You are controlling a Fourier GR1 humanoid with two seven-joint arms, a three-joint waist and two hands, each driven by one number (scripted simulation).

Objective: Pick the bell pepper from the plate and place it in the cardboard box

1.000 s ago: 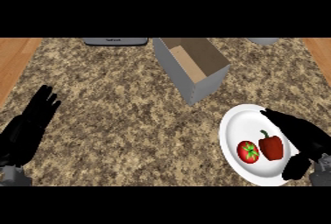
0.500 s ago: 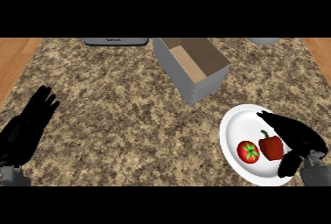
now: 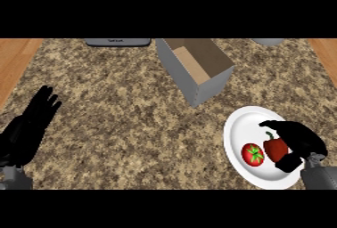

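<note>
— Where the white plate lies, what else? Low at the right of the speckled stone counter, near its front edge, with two red things on it.

— Which two? Bell pepper toward the plate's right half, stem up and dark; tomato with a green star-shaped top just to its left, close beside but apparently not touching.

— And the right hand? Over the plate's right side, coming in from the lower right corner on a grey forearm. Curled around the bell pepper: fingers arched over its top and far side, thumb low at its near side. Pepper's left face in plain sight, right side hidden behind the hand. Hard to tell whether lifted or resting on the plate.

— Left hand? At the left edge, fingers straight and slightly spread, pointing up toward the counter's far side. Resting, holding nothing, well apart from the plate.

— Cardboard box? Up the counter from the plate, a little left of it, near the middle of the far half. Open at the top, grey outside, brown inside, set at a slant.

— Anything beyond? Dark flat thing at the far edge, left of the box, and a grey rounded thing at the far right, both cut off. Wood-coloured floor either side of the counter
</note>
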